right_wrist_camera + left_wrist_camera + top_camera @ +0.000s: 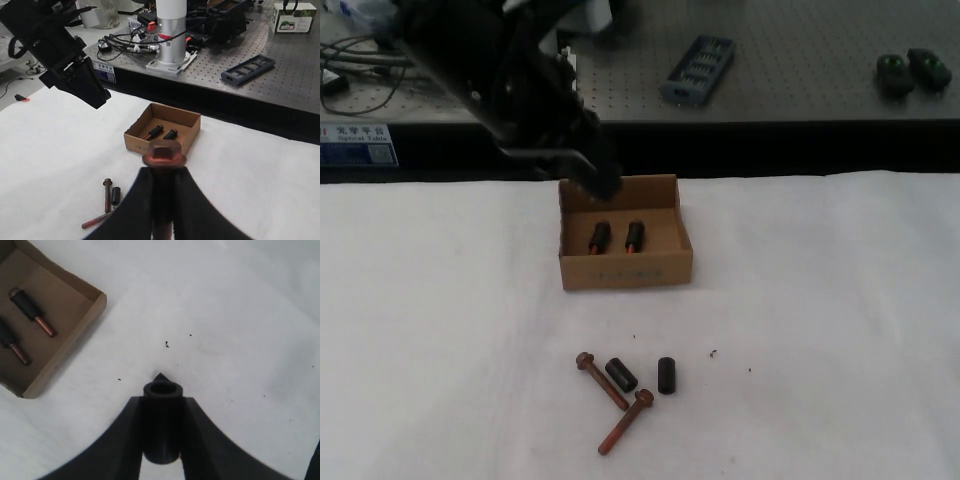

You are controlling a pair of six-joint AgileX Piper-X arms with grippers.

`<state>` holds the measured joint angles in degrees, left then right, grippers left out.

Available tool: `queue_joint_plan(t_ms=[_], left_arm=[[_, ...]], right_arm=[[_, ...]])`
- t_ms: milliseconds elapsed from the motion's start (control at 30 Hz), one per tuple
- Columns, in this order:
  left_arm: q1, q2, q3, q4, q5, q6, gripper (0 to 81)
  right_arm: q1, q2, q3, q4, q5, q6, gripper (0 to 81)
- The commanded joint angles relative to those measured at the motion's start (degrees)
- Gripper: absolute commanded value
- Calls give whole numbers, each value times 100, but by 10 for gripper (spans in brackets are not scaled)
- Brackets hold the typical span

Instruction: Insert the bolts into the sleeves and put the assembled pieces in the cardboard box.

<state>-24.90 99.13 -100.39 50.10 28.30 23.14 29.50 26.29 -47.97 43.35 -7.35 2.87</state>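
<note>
Two assembled pieces [601, 236] are recorded lying side by side inside the cardboard box [625, 272]. How are the grippers found? (Inspector A)

The left gripper [161, 401] is found pinching a black sleeve [161, 432] between its fingers, the open end clear of the fingertips, above the white cloth [240, 315] beside the box. The right gripper [163, 172] is clamped on the shank of a bolt [163, 152], just under the head. (Inspector B)

What is left on the cloth? (Inspector A)

Two loose bolts [602, 378] and two loose sleeves [666, 375] are noted nearer the front edge, apart from the box. (Inspector B)

What faults are to be expected? (Inspector A)

Mating of the held pair is judged the step in hand. If the shank is not lined up with the bore, it may be jammed against the sleeve's rim, and either part may be twisted or pushed out of its grip. The bolt's free end is hidden behind the fingers, so alignment cannot be confirmed. A dropped part may be sent rolling among the loose pieces. (Inspector B)
</note>
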Motion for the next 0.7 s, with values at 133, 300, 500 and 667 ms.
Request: queue_joint_plan(t_ms=[133,300,500,667], left_arm=[[-526,-529,652,-119,167,-280,6],[-978,-1197,2201,-1344,201,-875,6],[-1200,-2419,4341,-3495,62,-2030,6],[-1198,-3564,5636,-5097,21,-2913,6]], right_arm=[[-36,-21,-7,-447,-7,11,37],[-36,-8,-7,-481,-7,11,37],[-36,-8,-7,-520,-147,174,37],[-36,68,-7,-584,-1027,358,37]])
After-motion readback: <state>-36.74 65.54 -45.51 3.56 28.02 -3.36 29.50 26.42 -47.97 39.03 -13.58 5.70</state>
